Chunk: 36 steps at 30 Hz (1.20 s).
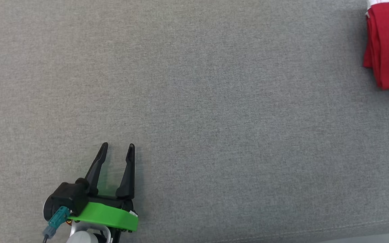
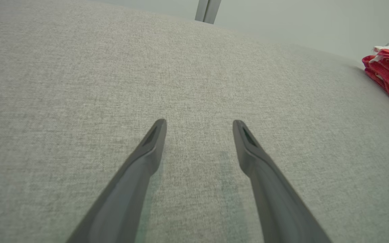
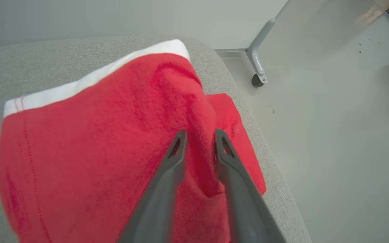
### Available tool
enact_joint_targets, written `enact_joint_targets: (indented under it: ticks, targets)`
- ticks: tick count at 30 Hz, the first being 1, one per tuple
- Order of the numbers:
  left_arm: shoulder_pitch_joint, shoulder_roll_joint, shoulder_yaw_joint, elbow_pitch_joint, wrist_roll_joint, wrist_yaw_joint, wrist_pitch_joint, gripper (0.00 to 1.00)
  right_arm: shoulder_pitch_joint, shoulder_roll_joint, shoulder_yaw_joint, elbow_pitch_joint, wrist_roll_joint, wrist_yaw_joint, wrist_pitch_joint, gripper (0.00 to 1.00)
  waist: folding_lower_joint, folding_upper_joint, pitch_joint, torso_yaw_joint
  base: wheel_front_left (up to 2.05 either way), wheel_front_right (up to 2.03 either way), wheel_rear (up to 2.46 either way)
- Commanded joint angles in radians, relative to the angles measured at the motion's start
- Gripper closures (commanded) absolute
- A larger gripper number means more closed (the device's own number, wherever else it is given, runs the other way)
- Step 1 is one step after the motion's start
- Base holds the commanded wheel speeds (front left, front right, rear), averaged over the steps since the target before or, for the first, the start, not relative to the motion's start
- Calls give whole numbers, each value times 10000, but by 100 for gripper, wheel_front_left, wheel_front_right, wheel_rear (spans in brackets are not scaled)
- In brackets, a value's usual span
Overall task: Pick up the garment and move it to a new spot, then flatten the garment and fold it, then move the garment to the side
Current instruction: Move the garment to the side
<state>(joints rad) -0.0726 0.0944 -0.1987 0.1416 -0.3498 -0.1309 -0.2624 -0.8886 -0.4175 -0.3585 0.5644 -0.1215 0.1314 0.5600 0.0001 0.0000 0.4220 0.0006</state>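
Right tool [image 3: 200, 132] straddles a ridge of the red garment [image 3: 96, 141], grip unclear; left tool [image 1: 118, 145] gapes.

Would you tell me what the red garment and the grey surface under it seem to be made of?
The red garment looks like soft knit fabric, perhaps cotton, matte and slightly fuzzy, with a stitched white band. The grey surface looks like woven upholstery fabric, matte, its heathered weave visible.

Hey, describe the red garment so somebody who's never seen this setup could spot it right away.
Start from the wide grey fabric surface in front of the robot and follow it to the far edge on the robot's right. The folded red garment lies there. Its bright red cloth and white hem band set it apart from the plain grey around it.
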Motion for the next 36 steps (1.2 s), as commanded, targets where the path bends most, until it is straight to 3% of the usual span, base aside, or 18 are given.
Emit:
enact_joint_targets:
  ticks: [1,6,15,21,30,36]
  targets:
    - [-166,2,67,38,-23,2,-27,0,254,126,-24,-105,-265,-17,-283,0,-1,0,-64,116,0,0,0]
    - [110,-112,234,83,-18,2,-27,0,792,380,71,-621,-772,-17,-1832,0,-1,0,-493,132,0,0,0]
    - [911,-321,846,68,157,2,-26,0,2844,1022,1770,-1961,261,-18,-4326,0,-1,0,-1927,15,0,0,0]
    - [1562,-393,1527,130,368,8,-27,0,4828,1408,2373,-2808,445,-18,-5714,0,-1,0,-3027,208,0,0,0]
    - [2721,-429,2327,-24,848,246,-26,0,7894,3236,2190,-3307,481,-18,-7888,0,-1,0,-4247,373,0,0,0]
    - [3074,-428,2305,72,706,192,-26,0,9129,3627,2571,-3189,719,-18,-8249,0,-1,0,-4486,266,0,0,0]
